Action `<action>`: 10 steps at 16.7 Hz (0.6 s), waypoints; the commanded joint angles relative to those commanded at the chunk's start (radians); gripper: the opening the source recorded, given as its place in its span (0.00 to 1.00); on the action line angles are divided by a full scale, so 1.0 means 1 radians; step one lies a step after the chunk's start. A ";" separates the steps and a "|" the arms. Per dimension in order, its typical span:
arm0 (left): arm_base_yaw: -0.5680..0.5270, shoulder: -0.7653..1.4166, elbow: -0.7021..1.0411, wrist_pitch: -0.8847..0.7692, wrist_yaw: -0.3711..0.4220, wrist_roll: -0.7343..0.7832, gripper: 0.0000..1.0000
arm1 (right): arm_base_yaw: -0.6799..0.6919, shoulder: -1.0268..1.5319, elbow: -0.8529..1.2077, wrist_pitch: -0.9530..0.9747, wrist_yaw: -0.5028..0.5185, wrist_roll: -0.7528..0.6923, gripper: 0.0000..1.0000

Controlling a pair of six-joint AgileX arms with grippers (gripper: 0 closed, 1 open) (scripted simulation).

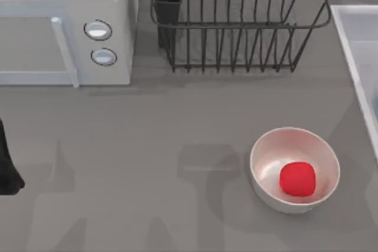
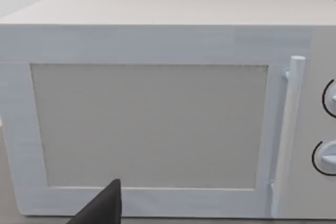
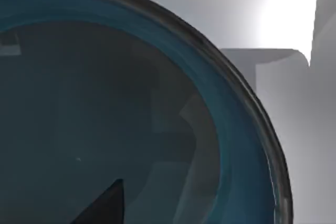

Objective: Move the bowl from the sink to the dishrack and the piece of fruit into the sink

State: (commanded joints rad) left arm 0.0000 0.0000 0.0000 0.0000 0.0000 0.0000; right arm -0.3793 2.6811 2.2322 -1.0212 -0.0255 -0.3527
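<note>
The teal-blue bowl (image 3: 131,129) sits close under the right claw, in the sink (image 1: 354,39) at the table's right edge; I can't tell that claw's opening, so it should pinch the rim firmly before lifting toward the far dishrack (image 1: 236,28).

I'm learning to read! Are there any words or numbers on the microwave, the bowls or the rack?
None: no words, numbers or signs can be read.
Microwave: its two knobs are blank.
White bowl and fruit: no writing.
Dishrack: bare black wire.
Teal bowl: plain.
Left arm, at the table's left edge, idle.
</note>
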 joint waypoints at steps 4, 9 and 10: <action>0.000 0.000 0.000 0.000 0.000 0.000 1.00 | 0.001 0.026 -0.021 0.041 0.000 0.001 1.00; 0.000 0.000 0.000 0.000 0.000 0.000 1.00 | 0.001 0.026 -0.021 0.041 0.000 0.001 0.77; 0.000 0.000 0.000 0.000 0.000 0.000 1.00 | 0.001 0.026 -0.021 0.041 0.000 0.001 0.70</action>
State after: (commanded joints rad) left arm 0.0000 0.0000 0.0000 0.0000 0.0000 0.0000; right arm -0.3785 2.7072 2.2107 -0.9804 -0.0251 -0.3518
